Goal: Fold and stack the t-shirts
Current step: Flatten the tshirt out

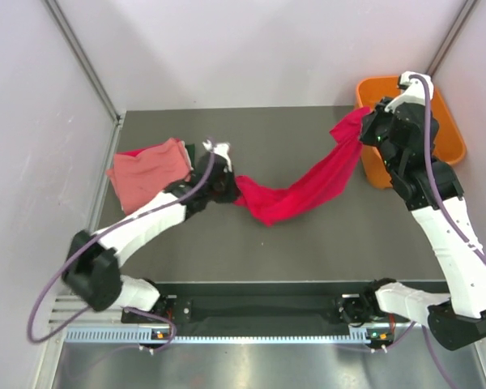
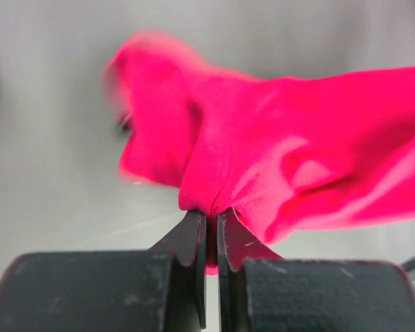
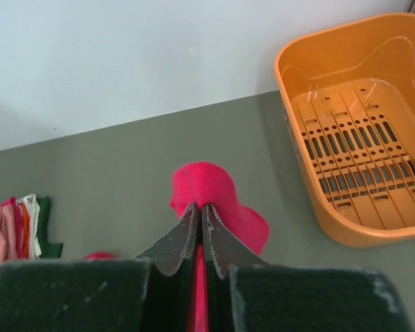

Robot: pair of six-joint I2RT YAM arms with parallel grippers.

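The crimson red t-shirt (image 1: 308, 185) hangs stretched between both arms, sagging to the table at its middle. My left gripper (image 1: 231, 189) is shut on its left end; in the left wrist view the cloth (image 2: 277, 159) bunches out of the closed jaws (image 2: 211, 218). My right gripper (image 1: 363, 130) is shut on the shirt's right end, held up beside the basket; a red fold (image 3: 207, 187) pokes past its fingertips (image 3: 200, 209). A salmon pink t-shirt (image 1: 148, 173) lies folded at the left on a stack, with a dark green edge (image 1: 192, 154) showing under it.
An orange plastic basket (image 1: 449, 138) stands at the back right, empty in the right wrist view (image 3: 360, 145). Pale walls close off the table's back and sides. The stack's layered edges (image 3: 17, 225) show at the far left of the right wrist view.
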